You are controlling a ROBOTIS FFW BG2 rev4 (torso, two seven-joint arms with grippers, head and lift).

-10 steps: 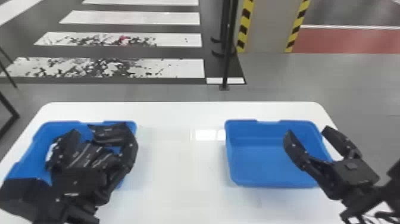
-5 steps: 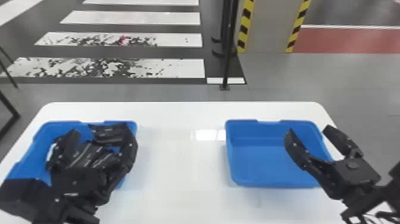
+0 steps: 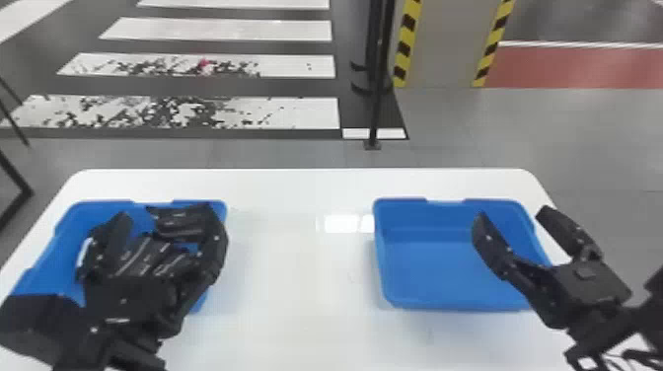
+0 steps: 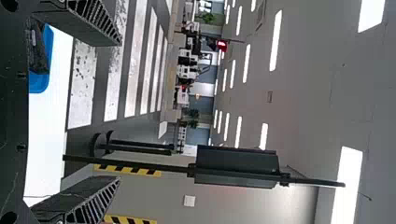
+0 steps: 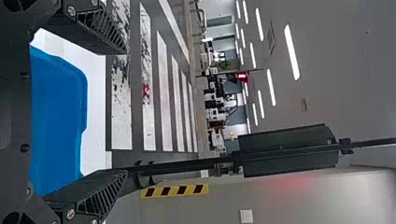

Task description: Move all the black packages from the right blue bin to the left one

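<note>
First, left bin [image 3: 44, 278], head view: blue, on the left part of the white table [image 3: 296, 281]; black packages inside.
Black packages [image 3: 145, 256], head view: a glossy, creased heap in the left bin, partly hidden by the left gripper; count unclear.
Left gripper [image 3: 167, 217], head view: over the left bin and its packages, two black fingers spread; contact with the heap cannot be told.
Right bin [image 3: 444, 217], head view: blue, on the right part of the table, apart from the left bin.
Right gripper [image 3: 510, 214], head view: at the outer side of the right bin, fingers wide apart, one over the bin, the other reaching past its rim.
Floor and post, head view: white crossing stripes [image 3: 212, 29] and a dark upright post [image 3: 379, 89] behind the table.
Left gripper [image 4: 118, 112], left wrist view: jaws open, gripping nothing; part of a black package in the blue bin appears near one finger.
Right gripper [image 5: 125, 112], right wrist view: jaws open, gripping nothing; the right bin's blue rim and interior appear near the fingers' bases.
Dark panel [image 5: 289, 151], right wrist view: mounted on the post beyond the fingers.
</note>
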